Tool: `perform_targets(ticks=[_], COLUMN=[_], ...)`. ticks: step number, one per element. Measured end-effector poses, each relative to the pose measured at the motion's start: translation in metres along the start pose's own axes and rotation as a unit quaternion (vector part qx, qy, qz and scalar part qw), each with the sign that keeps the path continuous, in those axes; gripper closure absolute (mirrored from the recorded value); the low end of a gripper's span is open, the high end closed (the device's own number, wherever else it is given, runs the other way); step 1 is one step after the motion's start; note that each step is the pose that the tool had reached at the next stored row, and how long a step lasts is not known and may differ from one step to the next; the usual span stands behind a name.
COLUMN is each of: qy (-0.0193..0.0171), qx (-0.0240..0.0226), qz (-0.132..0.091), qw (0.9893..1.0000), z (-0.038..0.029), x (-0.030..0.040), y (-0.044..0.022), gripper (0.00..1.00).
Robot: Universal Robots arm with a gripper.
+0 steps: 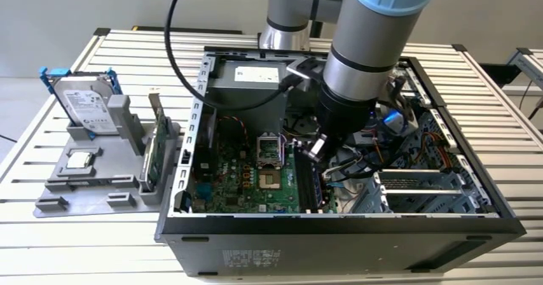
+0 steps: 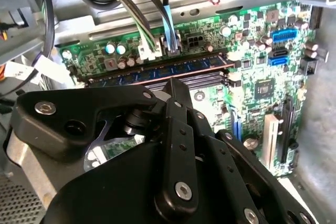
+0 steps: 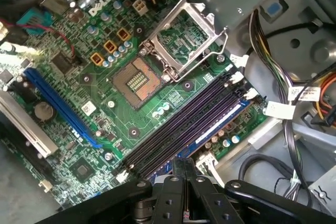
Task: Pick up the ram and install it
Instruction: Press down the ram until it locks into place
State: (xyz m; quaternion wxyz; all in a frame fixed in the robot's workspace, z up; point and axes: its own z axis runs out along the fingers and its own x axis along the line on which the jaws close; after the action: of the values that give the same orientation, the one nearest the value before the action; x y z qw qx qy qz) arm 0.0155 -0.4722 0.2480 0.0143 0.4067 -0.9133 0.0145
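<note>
The ram [image 3: 220, 124] lies in the outermost memory slot on the motherboard [image 3: 105, 98], on the side by the power connectors. In the second wrist view the ram [image 2: 189, 66] shows as a long, narrow stick with a row of chips. My gripper [image 3: 184, 163] is shut, its black fingers pressed together. Its tip sits right over the middle part of the ram, and I cannot tell whether it touches. In the exterior view the gripper [image 1: 312, 150] reaches down inside the open computer case [image 1: 339, 224], above the memory slots [image 1: 307, 183].
Bundled cables [image 3: 286, 103] and a drive cage [image 1: 424, 189] crowd the case beside the slots. The open processor socket [image 3: 136, 80] lies close by. At the exterior view's left, a grey stand [image 1: 93, 183] holds a hard drive in a blue frame [image 1: 85, 107] and an upright green card [image 1: 156, 139].
</note>
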Motion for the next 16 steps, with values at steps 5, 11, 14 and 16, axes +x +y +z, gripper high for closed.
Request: perform_targets(ticks=[5, 11, 14, 16], qy=[-0.0004, -0.001, -0.0012, -0.0013], qx=[0.0011, 0.0024, 0.0031, 0.0034], qz=[-0.029, -0.064, -0.08, -0.089], qw=[0.9996, 0.9979, 0.9967, 0.996], z=[0.0, 0.0, 0.0, 0.0], x=[0.0, 0.0, 0.0, 0.0], y=[0.0, 0.0, 0.0, 0.0], gripper=[1.0, 1.0, 1.0, 1.0])
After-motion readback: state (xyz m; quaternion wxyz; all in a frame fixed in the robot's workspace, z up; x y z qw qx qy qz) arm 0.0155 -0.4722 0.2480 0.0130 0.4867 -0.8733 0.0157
